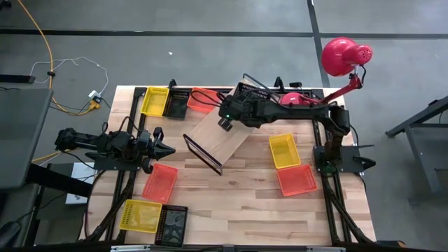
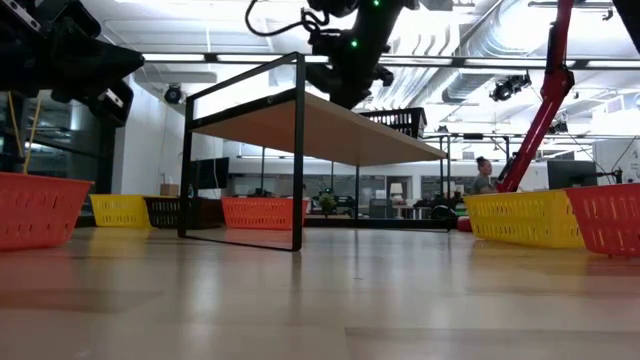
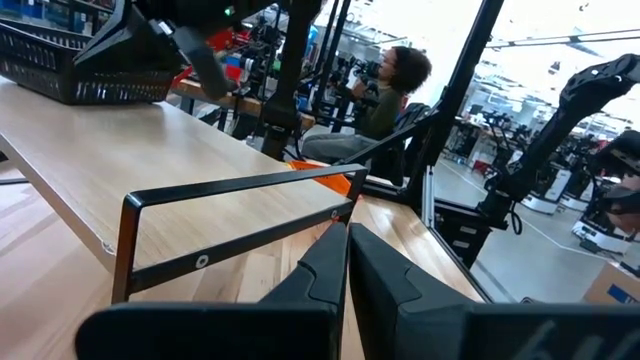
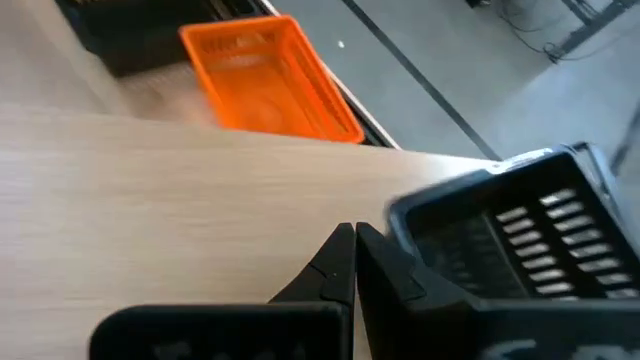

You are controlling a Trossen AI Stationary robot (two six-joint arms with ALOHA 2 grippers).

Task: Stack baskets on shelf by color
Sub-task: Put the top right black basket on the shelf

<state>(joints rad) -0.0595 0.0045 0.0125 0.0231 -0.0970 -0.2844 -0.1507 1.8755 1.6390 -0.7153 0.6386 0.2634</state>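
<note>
The shelf point(image 1: 222, 136), a light-wood board with a black wire frame point(image 1: 201, 155) at its near-left end, stands slantwise mid-table. A black basket point(image 1: 249, 92) rests by its bottom on the board's far end. My right gripper point(image 4: 355, 245) is shut and hovers over the board, just beside that basket point(image 4: 515, 235). Its fingers slant down and hold nothing. My left gripper point(image 1: 168, 149) is shut and level at the table's left, pointing at the wire frame point(image 3: 240, 215). Other baskets lie on the table: yellow point(image 1: 155, 101), black point(image 1: 178, 100) and orange point(image 1: 203, 100) at the far left.
An orange basket point(image 1: 161, 182), a yellow one point(image 1: 140, 215) and a black one point(image 1: 171, 224) lie near left. Another yellow point(image 1: 284, 150) and orange point(image 1: 297, 180) lie right. A red lamp point(image 1: 343, 56) stands at the far right corner. A person point(image 3: 395, 90) sits beyond the table.
</note>
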